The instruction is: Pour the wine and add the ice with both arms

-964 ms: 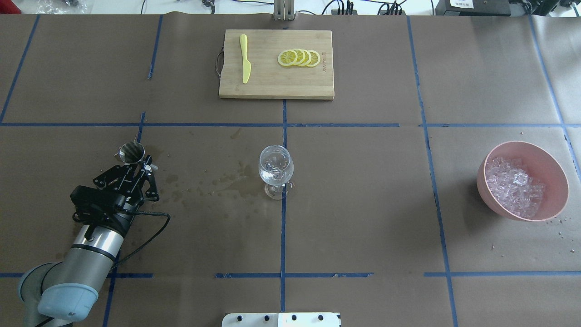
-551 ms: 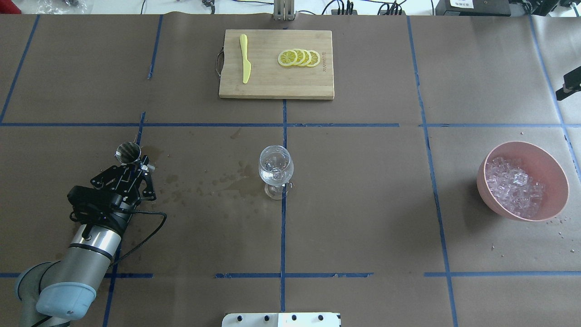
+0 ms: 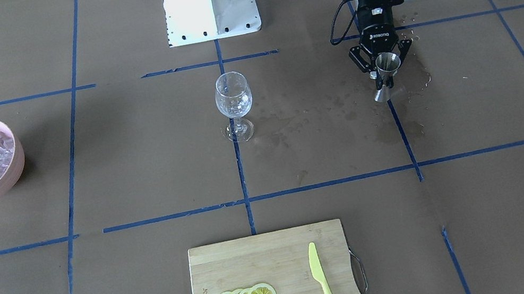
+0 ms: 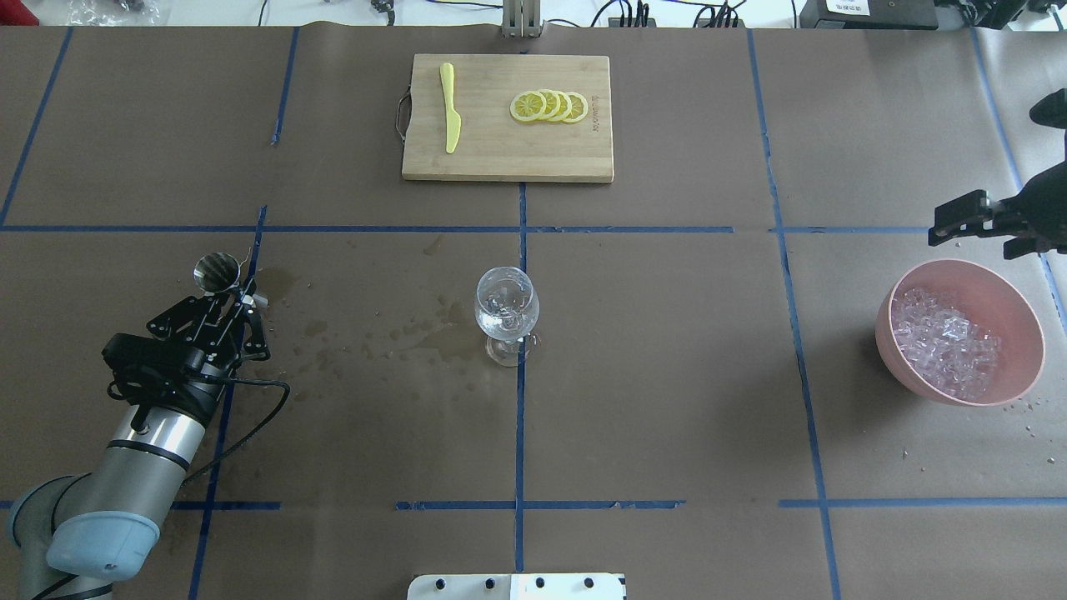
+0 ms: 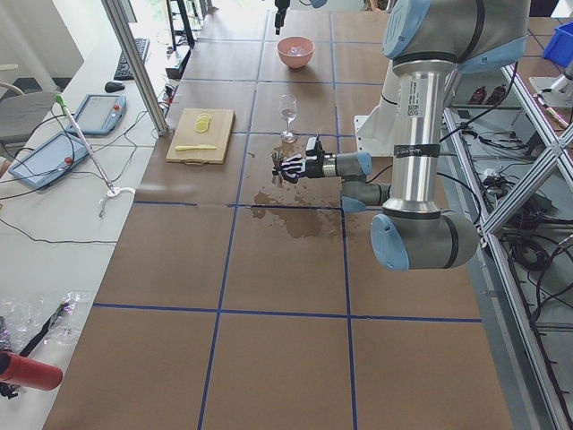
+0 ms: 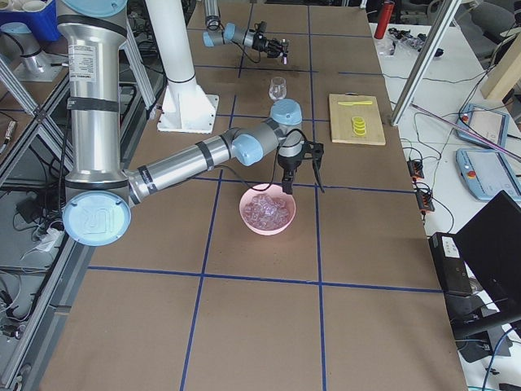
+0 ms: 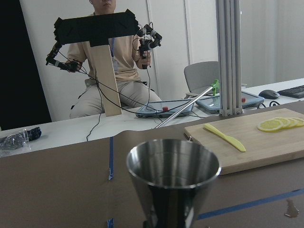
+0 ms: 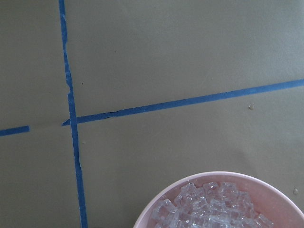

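Note:
My left gripper [image 4: 227,302] is shut on the waist of a steel double-cone jigger [image 4: 215,272], held upright low over the table's left part [image 3: 387,63]. In the left wrist view the jigger's cup [image 7: 173,173] fills the foreground, and I see no wine in it. The wine glass [image 4: 506,305] stands at the table's middle, to the jigger's right. A pink bowl [image 4: 1019,310] holds the ice [image 4: 946,350] at the far right. My right gripper [image 6: 302,184] hangs open and empty just beyond the bowl's far rim [image 4: 977,230]. The ice [image 8: 211,209] shows at the bottom of the right wrist view.
A wooden cutting board [image 4: 507,146] at the far middle carries lemon slices [image 4: 550,106] and a yellow knife [image 4: 450,107]. Wet stains [image 4: 400,333] mark the paper between jigger and glass. The white robot base [image 3: 209,0] sits at the near edge. A person sits beyond the table [image 7: 118,61].
My left gripper has carried the jigger leftward, away from the glass. The right gripper has come in from the right edge, toward the bowl's far side.

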